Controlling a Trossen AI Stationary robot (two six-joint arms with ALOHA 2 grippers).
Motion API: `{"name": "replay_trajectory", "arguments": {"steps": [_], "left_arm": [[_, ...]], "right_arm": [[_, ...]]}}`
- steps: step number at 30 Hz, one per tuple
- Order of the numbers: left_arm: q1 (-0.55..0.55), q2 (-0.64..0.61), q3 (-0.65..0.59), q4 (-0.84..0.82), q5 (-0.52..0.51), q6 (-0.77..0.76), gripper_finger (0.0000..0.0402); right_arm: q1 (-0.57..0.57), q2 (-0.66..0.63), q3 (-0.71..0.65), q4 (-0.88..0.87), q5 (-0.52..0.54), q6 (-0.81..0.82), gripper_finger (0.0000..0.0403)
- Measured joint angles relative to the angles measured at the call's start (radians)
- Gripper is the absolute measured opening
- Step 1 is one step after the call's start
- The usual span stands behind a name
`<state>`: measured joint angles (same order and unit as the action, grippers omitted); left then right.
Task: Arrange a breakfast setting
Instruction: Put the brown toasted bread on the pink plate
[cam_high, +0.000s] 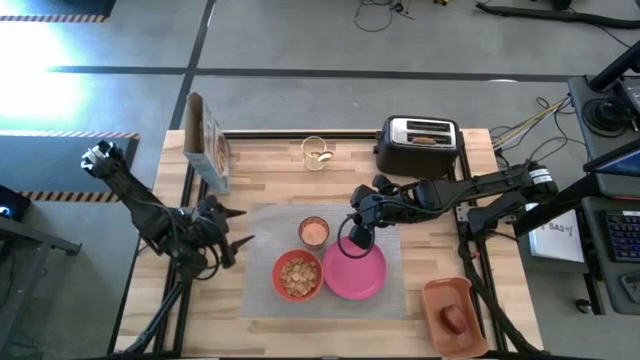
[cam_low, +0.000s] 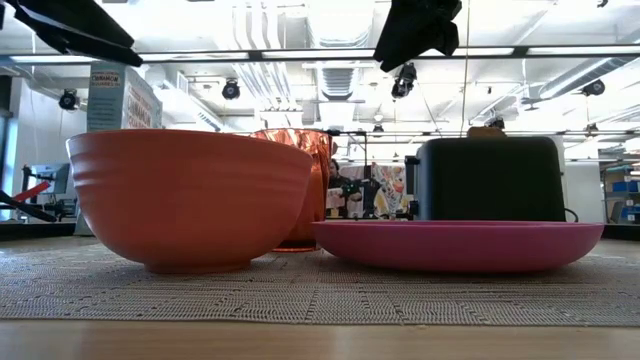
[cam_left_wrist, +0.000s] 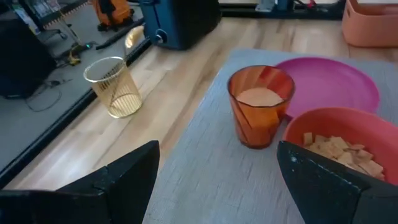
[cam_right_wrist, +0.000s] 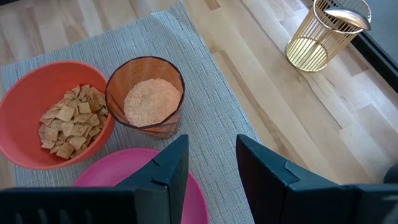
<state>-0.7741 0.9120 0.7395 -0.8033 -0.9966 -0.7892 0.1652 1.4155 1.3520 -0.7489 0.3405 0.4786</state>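
A grey mat (cam_high: 270, 225) lies mid-table. On it stand a pink plate (cam_high: 365, 280), a red-orange bowl (cam_high: 298, 275) with cereal pieces and a clear orange cup (cam_high: 314, 231) with pale filling. A gold spoon (cam_right_wrist: 341, 16) stands in a gold wire holder (cam_high: 317, 153) at the far side. A toast slice (cam_high: 425, 139) sticks out of the toaster's slot. A reddish-brown oblong item lies in the orange tray. My right gripper (cam_high: 355, 238) is open and empty above the plate's far edge, pointing down. My left gripper (cam_high: 240, 228) is open and empty at the mat's left edge.
A black-and-chrome toaster (cam_high: 420, 145) stands at the far right. An orange tray (cam_high: 440, 295) sits at the near right corner. A cereal box (cam_high: 205, 140) stands at the far left. Bare wood shows between the mat and the wire holder.
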Motion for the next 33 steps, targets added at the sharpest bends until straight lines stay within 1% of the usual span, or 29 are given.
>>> {"name": "replay_trajectory", "arguments": {"steps": [5, 8, 10, 15, 20, 24, 27, 30, 33], "left_arm": [[0.002, -0.05, -0.023, -0.003, -0.05, -0.006, 0.0307], [0.002, -0.084, -0.03, -0.011, -0.069, 0.001, 0.0307], [0.002, -0.104, -0.03, -0.01, -0.071, 0.011, 0.0307], [0.001, -0.133, -0.03, -0.007, -0.052, 0.043, 0.0307], [-0.003, -0.121, -0.031, 0.01, -0.011, 0.088, 0.0306], [-0.008, -0.122, -0.037, 0.008, 0.018, 0.156, 0.0306], [-0.008, -0.138, -0.037, 0.008, 0.019, 0.185, 0.0306], [-0.009, -0.149, -0.037, 0.009, 0.019, 0.197, 0.0306], [-0.015, -0.156, -0.04, 0.011, 0.019, 0.219, 0.0306]], "right_arm": [[0.0, 0.0, 0.0, 0.0, 0.001, -0.009, 0.0123], [-0.004, 0.0, 0.0, 0.032, 0.009, -0.125, 0.0123], [-0.004, 0.0, 0.0, 0.066, 0.009, -0.15, 0.0123], [-0.004, 0.0, 0.0, 0.151, 0.009, -0.138, 0.0123], [-0.004, 0.0, 0.0, 0.242, 0.008, -0.135, 0.0123], [-0.004, 0.0, 0.0, 0.305, 0.0, -0.134, 0.0123], [-0.004, 0.0, 0.0, 0.342, 0.0, -0.13, 0.0123], [-0.004, 0.0, 0.0, 0.359, 0.0, -0.077, 0.0123], [-0.004, 0.0, 0.0, 0.377, 0.0, -0.073, 0.0123]]}}
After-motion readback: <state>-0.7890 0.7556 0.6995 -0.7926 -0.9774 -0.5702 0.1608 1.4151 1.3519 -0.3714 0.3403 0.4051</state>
